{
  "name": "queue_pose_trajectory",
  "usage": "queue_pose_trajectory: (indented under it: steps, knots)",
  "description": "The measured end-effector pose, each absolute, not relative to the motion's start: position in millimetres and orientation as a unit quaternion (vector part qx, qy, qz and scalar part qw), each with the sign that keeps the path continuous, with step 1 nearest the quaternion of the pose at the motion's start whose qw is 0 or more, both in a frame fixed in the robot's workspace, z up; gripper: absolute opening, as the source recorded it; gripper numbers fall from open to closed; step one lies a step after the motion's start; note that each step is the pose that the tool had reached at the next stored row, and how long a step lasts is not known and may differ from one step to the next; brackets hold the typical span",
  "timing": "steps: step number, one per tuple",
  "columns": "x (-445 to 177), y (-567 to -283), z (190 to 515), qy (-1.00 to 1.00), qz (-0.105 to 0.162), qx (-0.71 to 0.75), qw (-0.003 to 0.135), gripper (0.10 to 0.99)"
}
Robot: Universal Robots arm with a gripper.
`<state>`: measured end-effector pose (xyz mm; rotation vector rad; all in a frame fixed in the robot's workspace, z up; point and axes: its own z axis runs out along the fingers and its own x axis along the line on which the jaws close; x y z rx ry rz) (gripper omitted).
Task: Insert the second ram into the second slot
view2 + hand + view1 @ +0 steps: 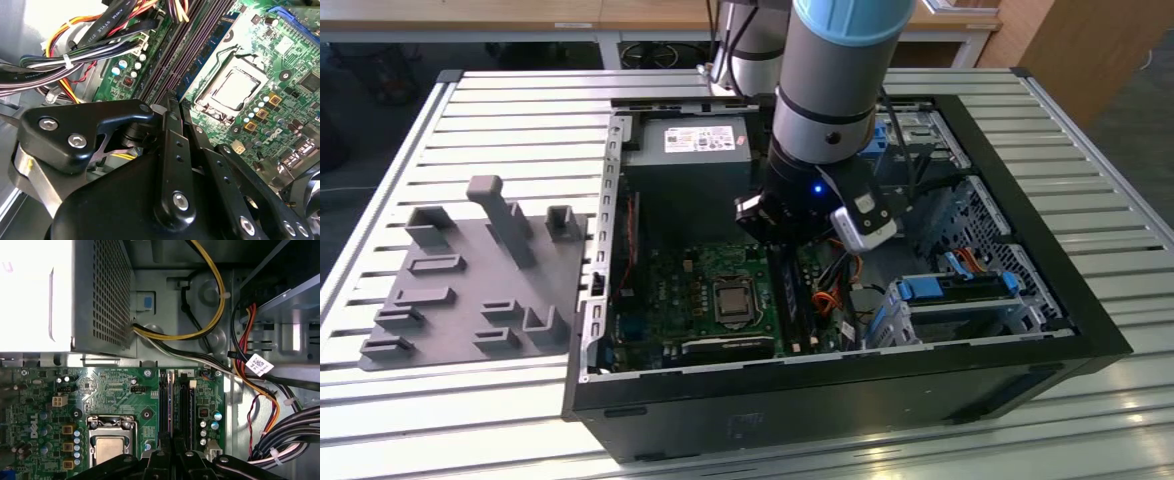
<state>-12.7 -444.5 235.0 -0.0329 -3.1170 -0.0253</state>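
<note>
In the exterior view the open black computer case (854, 390) lies flat on the slatted metal desk (494, 110). It takes up the middle of the desk and the half on the exterior view's right. A grey moulded holder tray (454, 290) sits near the desk edge on the exterior view's left.

The arm reaches down into the case, and its black pincer (787, 252) is low over the memory slots of the green motherboard (110, 385), just beside the square metal processor socket (232, 90).

The second ram (170, 405), a long, thin blue circuit-board strip, stands on edge along 1 of the slots. In both wrist views its near end runs under the pincer (170, 447). The pincer (175, 97) is almost shut and does not have hold of the strip. I cannot tell whether the strip (210, 47) is fully seated.

I judge the strip light and stiff along its length but fragile. Its chips and contact edge should not be squeezed or scraped. The best hold is across the flat faces near the top edge, square to the slot, because a tilt could jam it. Bundled black, yellow and red cables (75, 60) lie near the slots.
</note>
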Motion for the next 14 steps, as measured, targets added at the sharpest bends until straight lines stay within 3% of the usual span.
queue_pose_trajectory:
  steps: [14]
  knots:
    - [-12.7,-455.9,234.2,-1.000,-0.008,-0.011,0.012,0.137]
